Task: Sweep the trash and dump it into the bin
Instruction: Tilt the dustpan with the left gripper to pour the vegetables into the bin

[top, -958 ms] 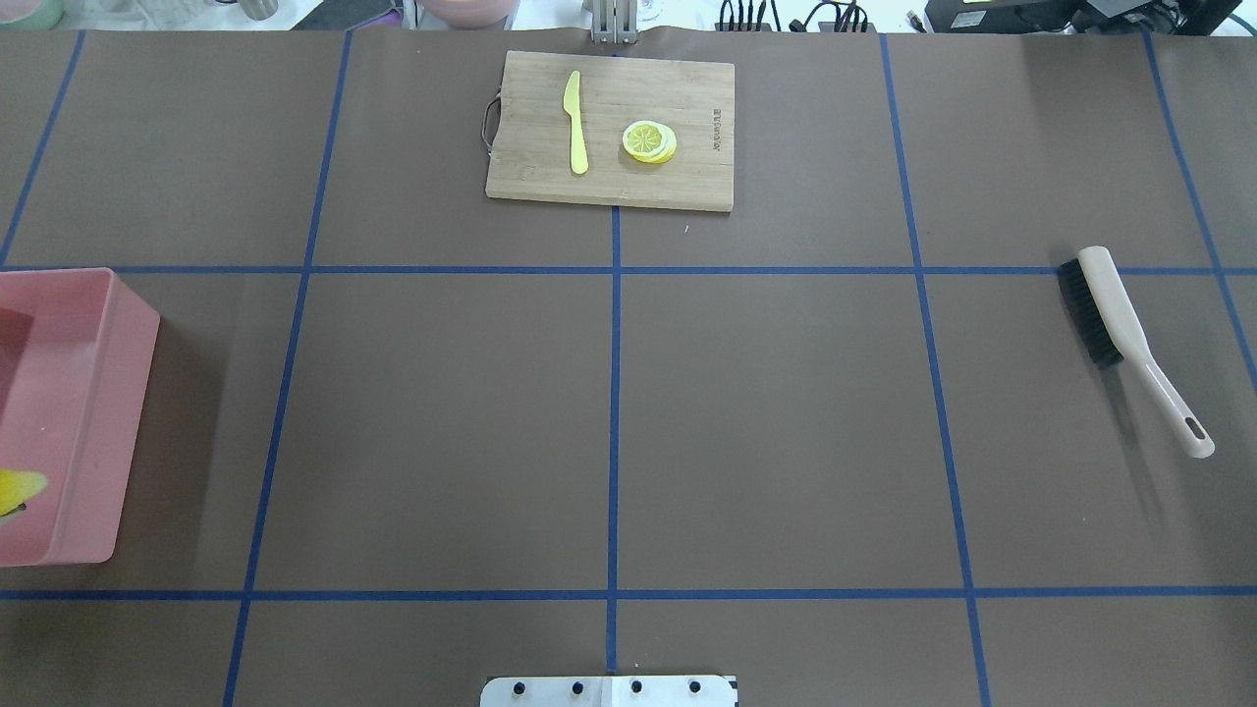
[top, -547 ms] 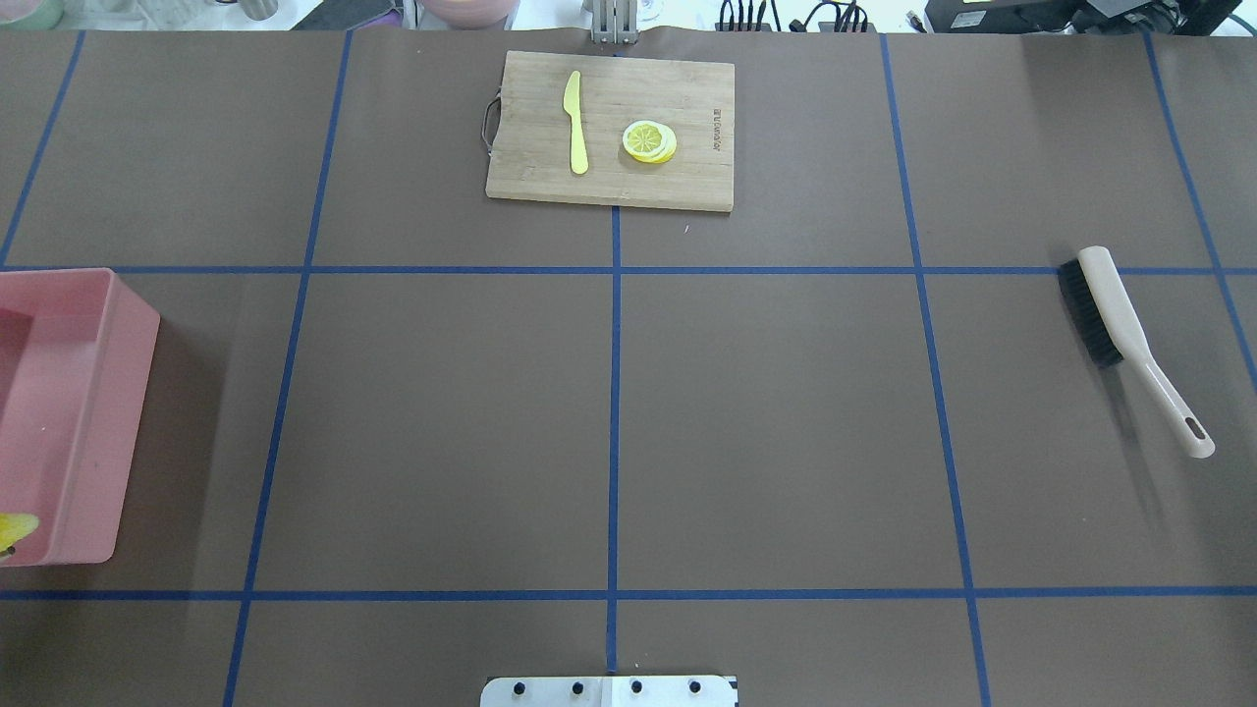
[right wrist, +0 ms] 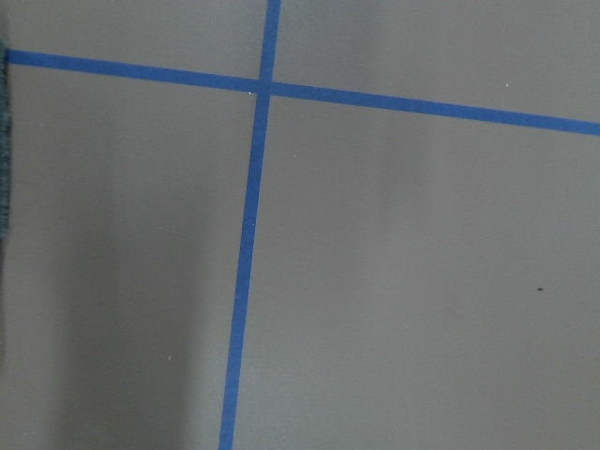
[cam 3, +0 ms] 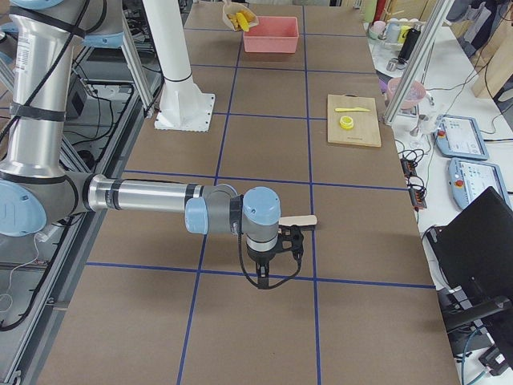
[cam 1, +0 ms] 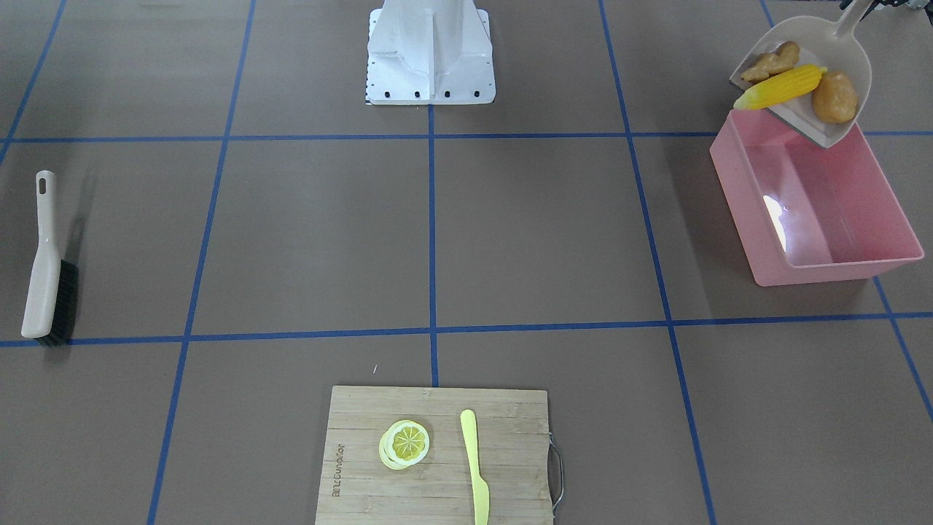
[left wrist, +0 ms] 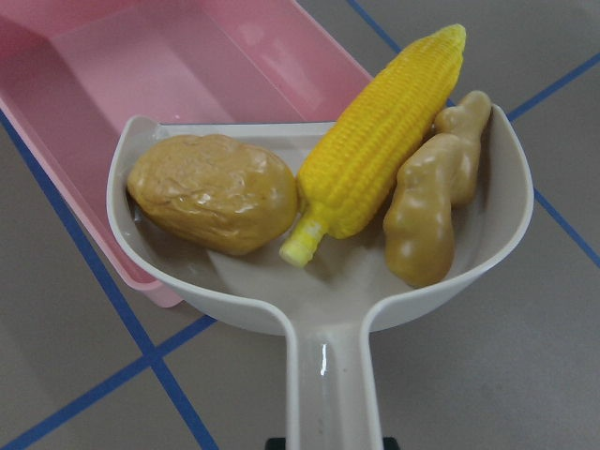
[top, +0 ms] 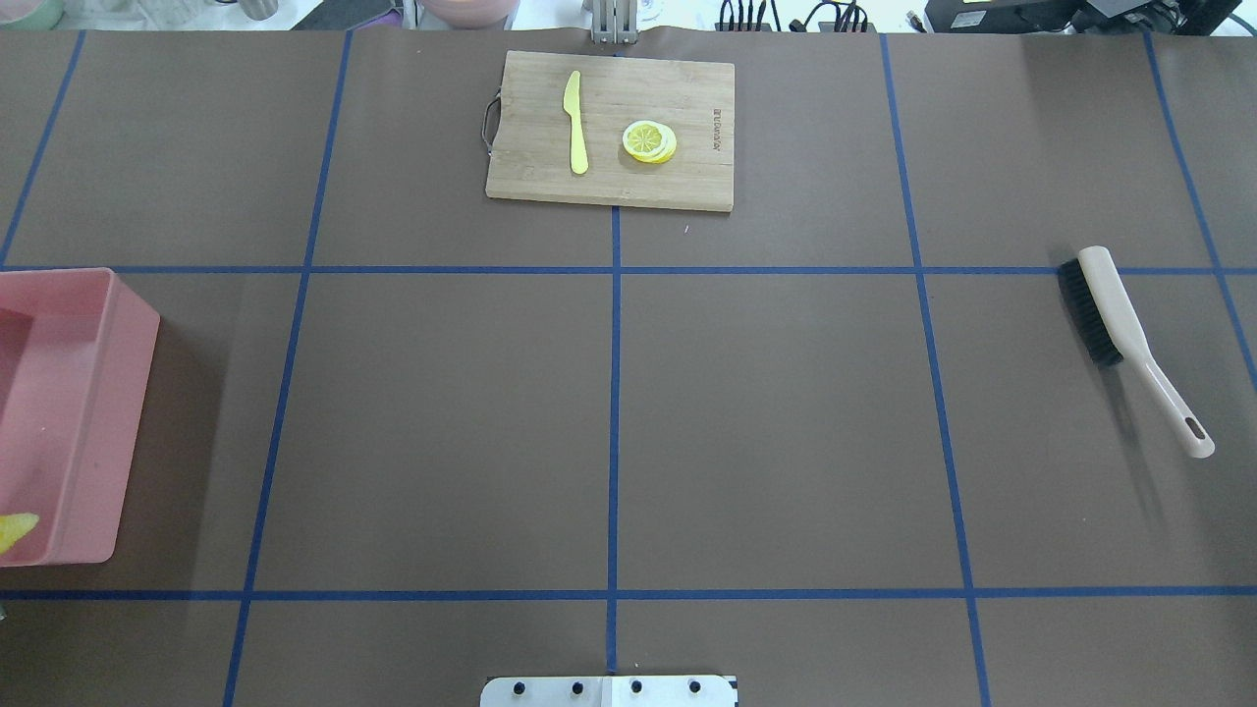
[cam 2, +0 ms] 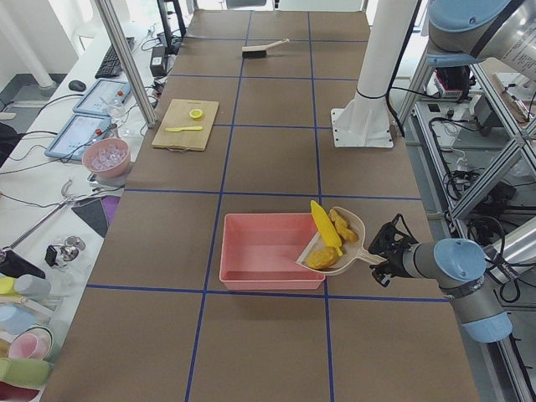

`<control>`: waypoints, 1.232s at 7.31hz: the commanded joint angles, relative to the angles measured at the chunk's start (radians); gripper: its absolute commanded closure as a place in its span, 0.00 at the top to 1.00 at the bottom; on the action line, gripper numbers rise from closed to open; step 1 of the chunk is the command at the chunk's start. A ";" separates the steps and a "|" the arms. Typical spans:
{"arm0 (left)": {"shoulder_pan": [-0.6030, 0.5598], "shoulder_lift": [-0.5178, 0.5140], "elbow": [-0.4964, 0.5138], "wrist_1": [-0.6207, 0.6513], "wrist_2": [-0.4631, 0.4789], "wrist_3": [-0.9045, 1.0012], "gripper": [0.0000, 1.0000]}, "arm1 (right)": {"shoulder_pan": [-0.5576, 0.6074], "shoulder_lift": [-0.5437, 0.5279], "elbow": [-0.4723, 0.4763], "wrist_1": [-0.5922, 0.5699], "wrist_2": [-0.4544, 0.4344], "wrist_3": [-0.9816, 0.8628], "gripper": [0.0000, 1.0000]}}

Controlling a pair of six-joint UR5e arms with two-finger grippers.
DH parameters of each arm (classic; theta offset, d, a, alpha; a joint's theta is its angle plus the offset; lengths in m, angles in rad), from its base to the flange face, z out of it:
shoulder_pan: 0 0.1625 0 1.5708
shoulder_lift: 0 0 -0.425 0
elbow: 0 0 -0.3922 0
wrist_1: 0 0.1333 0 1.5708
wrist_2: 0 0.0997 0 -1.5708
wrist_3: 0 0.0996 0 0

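The beige dustpan (cam 1: 838,44) hangs in the air over the robot-side end of the pink bin (cam 1: 758,219), tilted toward it. It carries the yellow corn cob (cam 1: 781,86), the brown potato (cam 1: 834,96) and the tan ginger root (cam 1: 771,63). The left wrist view shows the corn (left wrist: 375,141), potato (left wrist: 211,192) and ginger (left wrist: 427,216) lying in the pan (left wrist: 347,281) above the bin (left wrist: 141,66). My left gripper (cam 2: 381,251) is shut on the pan's handle. My right gripper (cam 3: 276,261) hovers over bare table; it is open.
A beige brush with black bristles (top: 1120,324) lies at the table's right side. A wooden cutting board (top: 687,177) at the far middle holds a pale yellow knife (top: 575,123) and lemon slices (top: 649,140). The robot's white base (cam 1: 430,51) stands at the near middle.
In the overhead view the corn's yellow tip at the left edge has slid toward the bin's near end. The brush and the cutting board have not moved.
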 commanded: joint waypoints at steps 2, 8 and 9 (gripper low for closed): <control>-0.009 0.006 0.000 0.059 -0.031 0.004 0.00 | 0.000 0.001 -0.022 0.012 0.000 0.000 1.00; -0.013 0.005 -0.058 0.177 -0.055 0.004 0.00 | 0.000 -0.002 -0.037 0.018 0.004 0.002 1.00; -0.013 0.005 -0.071 0.209 -0.058 0.006 0.00 | 0.000 -0.002 -0.037 0.018 0.004 0.002 1.00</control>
